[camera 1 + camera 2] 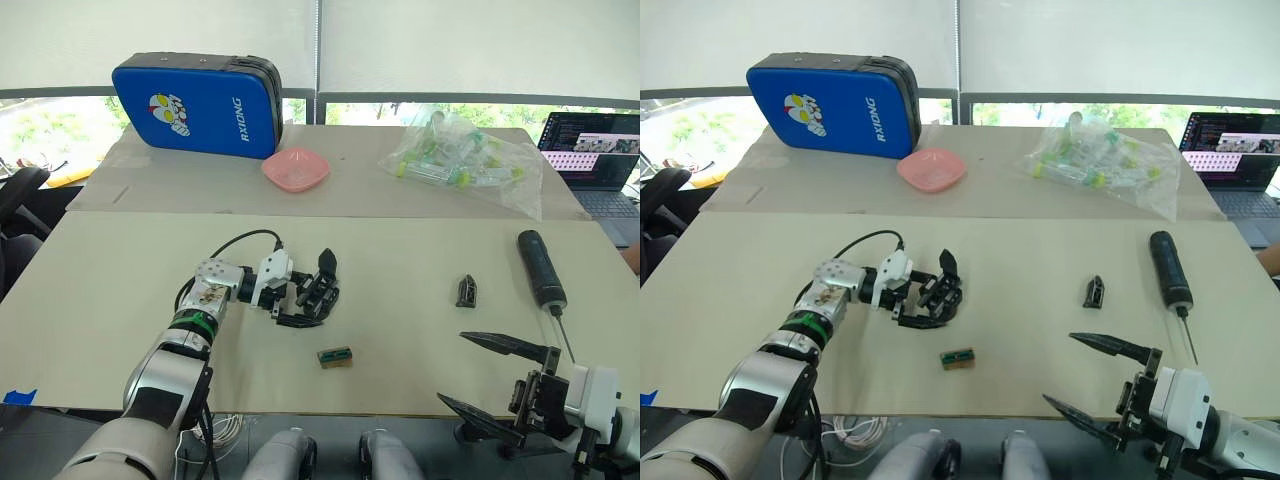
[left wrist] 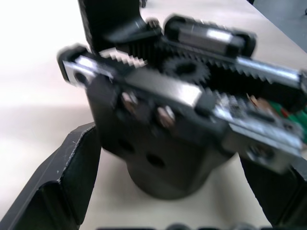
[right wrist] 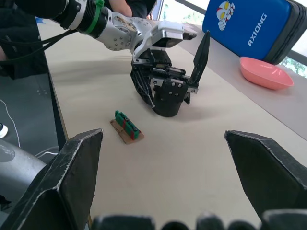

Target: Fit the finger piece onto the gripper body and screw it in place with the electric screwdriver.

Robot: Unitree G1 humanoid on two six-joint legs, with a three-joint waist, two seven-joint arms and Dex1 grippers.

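**A:** Fingers first: the right gripper (image 1: pixel 497 384) hangs just past the near edge of the surface (image 1: pixel 120 300), toward the near right corner, fingers spread wide and holding nothing. The left gripper (image 1: pixel 927 303) is out mid-surface, left of center, with its fingers around the gripper body (image 3: pixel 169 93). From the left wrist view they sit on either side of the block's base, but I can't swear they're actually pressing on it.

**B:** What's between the two arms?

**A:** A small green part on a tan scrap (image 1: pixel 335 357), closer to the near edge than the body. Farther in on the right side sits the finger piece (image 1: pixel 466 291), alone, and the electric screwdriver (image 1: pixel 541 268) lies beyond it toward the right edge, bit pointing at the near edge. Along the far edge: a pink dish (image 1: pixel 296 168), a blue case (image 1: pixel 200 104), a bag of tubes (image 1: pixel 462 160), and a laptop (image 1: pixel 600 150) at the far right corner.

**B:** So nothing fitted yet. Risks?

**A:** My guess: the finger piece is tiny, so wide fingers could flick it away instead of pinching it. And if the left hold is loose, the body could tip or twist once anything pushes on it. The screwdriver might roll when nudged, too.
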